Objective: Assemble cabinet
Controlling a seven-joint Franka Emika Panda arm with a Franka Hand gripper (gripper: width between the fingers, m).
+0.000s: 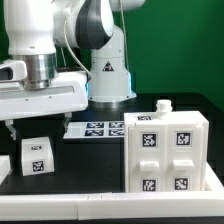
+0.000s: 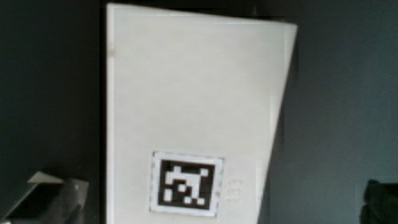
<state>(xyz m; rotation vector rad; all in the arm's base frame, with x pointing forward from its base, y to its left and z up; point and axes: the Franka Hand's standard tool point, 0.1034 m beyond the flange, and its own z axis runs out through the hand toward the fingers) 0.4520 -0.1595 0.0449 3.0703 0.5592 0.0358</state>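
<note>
The cabinet (image 1: 166, 150) is a large white box with black-and-white tags on its front. It stands on the dark table at the exterior view's right, with a small white knob (image 1: 161, 104) on its top. A white panel (image 1: 35, 156) with two tags lies at the exterior view's left, below my gripper (image 1: 32, 128). In the wrist view the panel (image 2: 196, 100) runs long between my fingers, with one tag close to the gripper (image 2: 210, 200). The jaws stand wide apart, one on each side of the panel, with a gap at both sides. The gripper is open and holds nothing.
The marker board (image 1: 98, 128) lies flat behind the panel, in front of the arm's white base (image 1: 108, 75). Another white piece (image 1: 4, 166) shows at the far left edge. A white rim (image 1: 110, 200) runs along the table's front.
</note>
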